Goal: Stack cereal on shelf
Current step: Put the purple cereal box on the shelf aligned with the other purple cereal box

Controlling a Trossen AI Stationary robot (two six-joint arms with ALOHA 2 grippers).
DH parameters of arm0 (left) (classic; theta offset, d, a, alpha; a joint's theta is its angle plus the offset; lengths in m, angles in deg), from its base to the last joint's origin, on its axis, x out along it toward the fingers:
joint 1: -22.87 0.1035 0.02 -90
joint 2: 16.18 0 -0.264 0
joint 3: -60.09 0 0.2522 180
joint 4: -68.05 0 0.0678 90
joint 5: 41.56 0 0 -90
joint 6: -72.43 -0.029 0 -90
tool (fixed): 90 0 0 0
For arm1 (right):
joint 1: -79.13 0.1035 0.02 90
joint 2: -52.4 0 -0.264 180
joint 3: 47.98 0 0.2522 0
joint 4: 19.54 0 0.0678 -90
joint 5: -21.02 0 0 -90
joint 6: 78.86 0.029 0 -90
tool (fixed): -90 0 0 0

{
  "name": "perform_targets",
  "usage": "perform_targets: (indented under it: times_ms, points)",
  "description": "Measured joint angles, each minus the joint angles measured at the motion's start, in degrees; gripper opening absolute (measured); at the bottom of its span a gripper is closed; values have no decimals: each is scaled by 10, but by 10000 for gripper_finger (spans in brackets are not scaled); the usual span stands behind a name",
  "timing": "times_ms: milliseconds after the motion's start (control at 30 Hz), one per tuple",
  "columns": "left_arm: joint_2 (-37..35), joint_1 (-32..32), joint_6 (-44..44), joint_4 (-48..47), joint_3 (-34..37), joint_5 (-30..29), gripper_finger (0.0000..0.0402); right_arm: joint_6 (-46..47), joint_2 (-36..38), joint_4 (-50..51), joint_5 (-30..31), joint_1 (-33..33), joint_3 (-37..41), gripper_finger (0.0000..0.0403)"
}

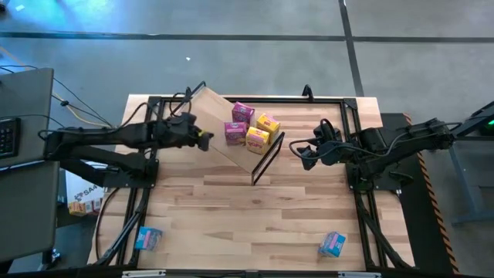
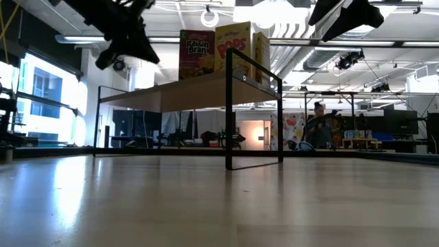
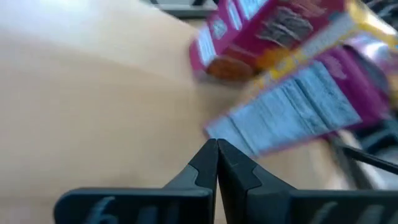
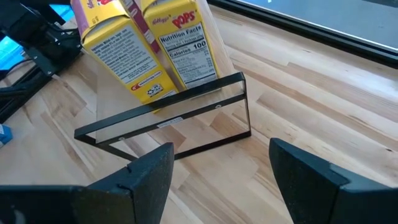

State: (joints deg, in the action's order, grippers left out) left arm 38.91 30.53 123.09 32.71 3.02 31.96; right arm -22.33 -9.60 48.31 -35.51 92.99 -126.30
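The shelf (image 1: 220, 116), a light board on a black wire frame (image 4: 168, 118), stands slantwise at the table's far middle. Two magenta boxes (image 1: 243, 113) (image 1: 235, 133) and two yellow boxes (image 1: 268, 123) (image 1: 257, 139) stand upright on the board. Two light blue boxes (image 1: 147, 238) (image 1: 333, 244) lie on the table near its front edge. My left gripper (image 1: 204, 140) is shut and empty above the board's left part (image 3: 93, 81), with the magenta boxes (image 3: 311, 106) just ahead of it. My right gripper (image 1: 303, 152) is open and empty, raised to the right of the shelf, facing the yellow boxes (image 4: 127, 56).
The black table frame (image 1: 351, 116) runs along the table's far and side edges. Bare tabletop (image 1: 255, 208) lies between the shelf and the two blue boxes. A person (image 2: 319, 123) shows far off in the room behind the table.
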Motion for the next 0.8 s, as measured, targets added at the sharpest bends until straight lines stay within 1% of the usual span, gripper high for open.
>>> perform_targets:
  times_ms: [100,167,267,367,567,667,800]
  points:
    - [-4,-31,45,22,6,43,0,0,0,0,5,0,0,256]
    - [7,-50,62,57,15,55,0,0,0,0,8,0,0,256]
    - [28,-60,90,108,30,56,0,0,0,0,10,0,0,256]
    - [56,-60,103,139,33,56,0,0,0,0,10,0,0,256]
    - [108,-51,102,214,33,55,0,0,0,0,10,0,0,256]
    - [123,-42,102,219,33,56,0,0,0,0,10,0,0,256]
    - [125,-29,92,218,33,56,0,0,0,0,10,0,0,256]
